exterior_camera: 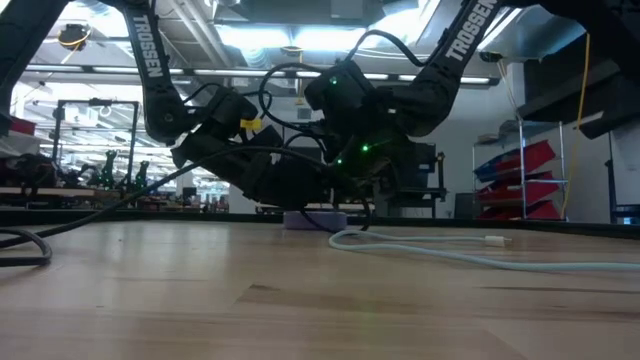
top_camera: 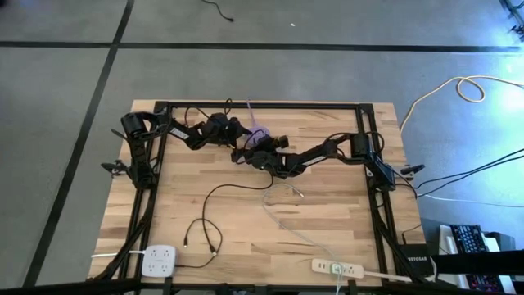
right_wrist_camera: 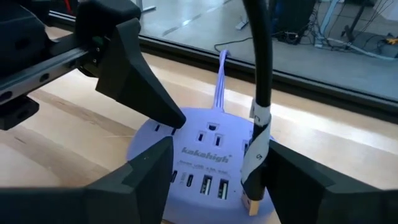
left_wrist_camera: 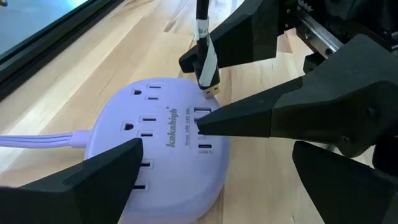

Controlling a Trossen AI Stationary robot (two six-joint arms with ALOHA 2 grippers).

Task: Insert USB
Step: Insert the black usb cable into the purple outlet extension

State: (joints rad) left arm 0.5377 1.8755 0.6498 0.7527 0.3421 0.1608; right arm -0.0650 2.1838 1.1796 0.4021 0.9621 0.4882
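You had the right gripper (right_wrist_camera: 249,186) closing on the USB plug (left_wrist_camera: 208,78), poised just above the purple power strip (left_wrist_camera: 161,149) that the left gripper's (left_wrist_camera: 205,162) open jaws straddled on the surface (top_camera: 327,205); next, align and lower it.

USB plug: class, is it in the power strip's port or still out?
Out. The USB plug hangs just above the purple power strip, metal tip exposed.
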